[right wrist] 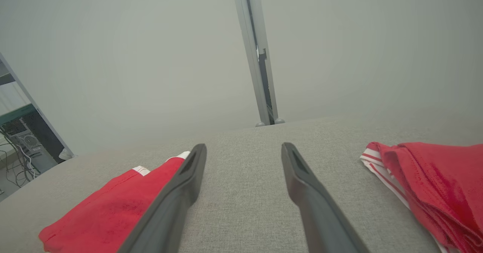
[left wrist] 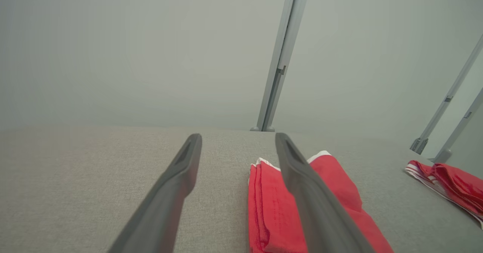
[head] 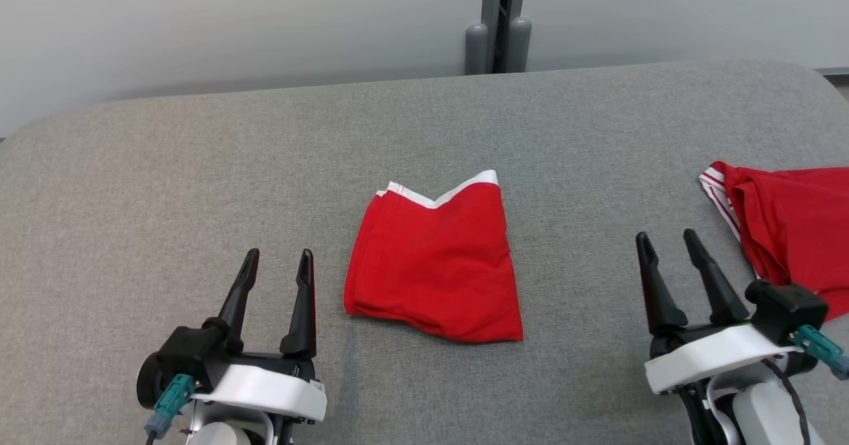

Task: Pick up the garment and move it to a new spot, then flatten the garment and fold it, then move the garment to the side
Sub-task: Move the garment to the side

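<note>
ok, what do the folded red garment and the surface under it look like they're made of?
Folded red garment: looks like a thin, soft knit, matte, possibly cotton or polyester jersey. It drapes in limp layers with shallow creases and faint stitch lines.
Table surface: grey woven, upholstery-like cloth, matte, with a flecked weave grain visible up close. What lies under the cloth can't be told.

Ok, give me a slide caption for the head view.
Folded red garment lies on grey surface between open left gripper and open right gripper; another red garment sits far right.
</note>
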Tool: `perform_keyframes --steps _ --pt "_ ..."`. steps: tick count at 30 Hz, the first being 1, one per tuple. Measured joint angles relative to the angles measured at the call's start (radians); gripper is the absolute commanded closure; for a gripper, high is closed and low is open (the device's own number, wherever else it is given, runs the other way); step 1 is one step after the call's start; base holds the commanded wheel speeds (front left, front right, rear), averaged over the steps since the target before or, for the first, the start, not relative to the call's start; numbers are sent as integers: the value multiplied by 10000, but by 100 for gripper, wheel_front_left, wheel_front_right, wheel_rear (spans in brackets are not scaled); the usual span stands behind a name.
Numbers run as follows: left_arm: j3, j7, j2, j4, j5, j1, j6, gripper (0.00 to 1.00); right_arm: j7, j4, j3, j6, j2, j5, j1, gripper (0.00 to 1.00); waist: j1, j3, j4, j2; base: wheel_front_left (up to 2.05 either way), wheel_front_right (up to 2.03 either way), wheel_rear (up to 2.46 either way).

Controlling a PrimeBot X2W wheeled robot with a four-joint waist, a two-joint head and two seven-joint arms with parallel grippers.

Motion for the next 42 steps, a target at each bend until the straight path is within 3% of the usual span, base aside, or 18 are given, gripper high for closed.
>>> perform_keyframes --steps 5,20,34,35,36,37,42 --pt "-188 0 2 150 52 -52 -96 0 600 405 825 0 -123 986 -355 0 0 166 163 0 0 0 0" --pt "-606 0 0 278 102 -671 -173 0 2439 1709 3363 0 -1348 5649 -2041 0 0 1107 1248 0 0 0 0" --pt "-832 0 2 290 100 -730 -151 0 2439 2598 4886 0 -1847 7451 -3120 2 0 1384 1954 0 0 0 0" --pt "-842 0 2 293 100 -730 -150 0 2412 2642 5003 0 -1856 7519 -3173 56 0 1381 1974 0 0 0 0" --pt "-846 0 2 295 100 -730 -148 0 2368 2679 5135 0 -1871 7555 -3230 89 0 1370 1987 0 0 0 0" --pt "-848 0 2 293 100 -730 -144 0 2295 2690 5229 0 -1887 7589 -3270 100 0 1360 1995 0 0 0 0" --pt "-836 0 4 311 107 -732 -82 0 1904 2832 5714 0 -1996 7751 -3426 100 0 1305 1929 0 0 0 0"
